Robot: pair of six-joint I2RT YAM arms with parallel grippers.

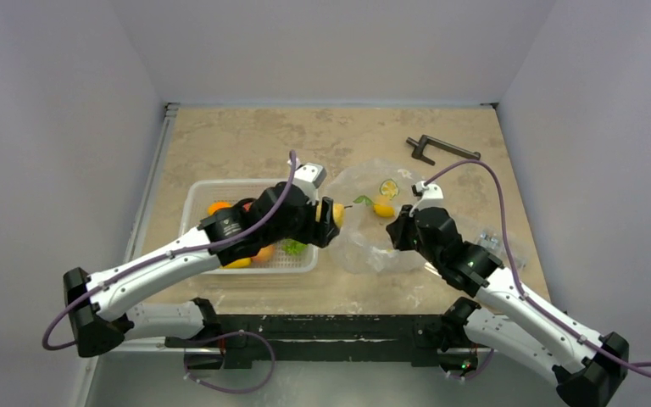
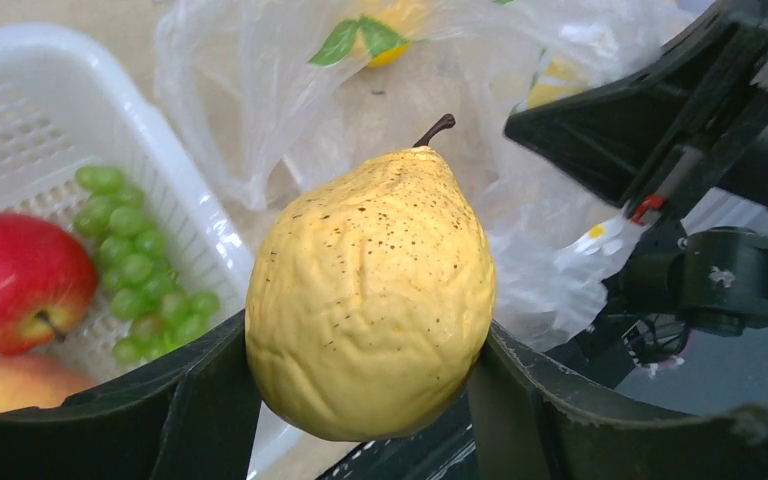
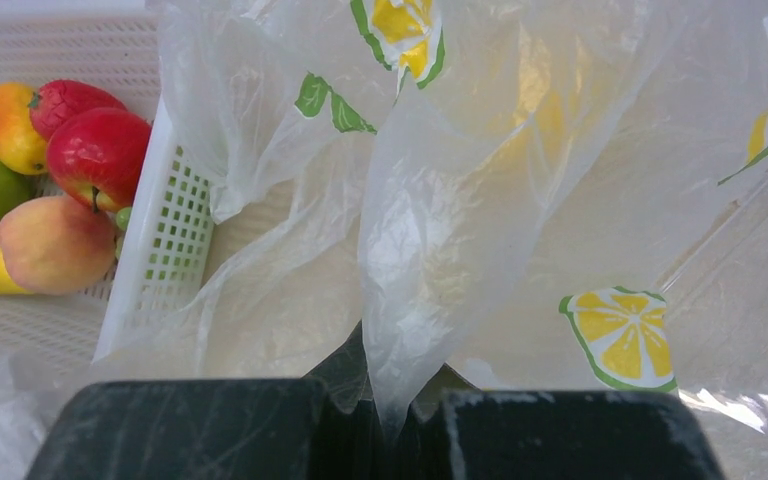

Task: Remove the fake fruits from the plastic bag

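Gripping the pear point(image 2: 370, 290) with its jaws partly spread, the left gripper point(image 1: 327, 224) holds it between basket point(image 1: 193, 203) and bag point(image 3: 480, 200), the apple point(image 3: 100, 155) lies in the basket, and the right gripper point(image 3: 385, 420) is pinched tight on the bag's film.

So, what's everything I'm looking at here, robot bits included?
Wrinkled yellow toy pear: one, yellow, held at the bag's left edge.
Crinkly clear plastic bag: one, clear with lemon prints, mid-table.
White mesh plastic basket: one, white, left of the bag.
Glossy red toy apple: one, red, in the basket.
Green toy grape bunch: one, green, in the basket.
Other toy fruits: several, peach, orange, green, yellow, in the basket.
Dark L-shaped tool: one, dark, far right.
Beige stone-look table: one.
Left gripper: black, shut on the pear.
Right gripper: black, shut on the bag.
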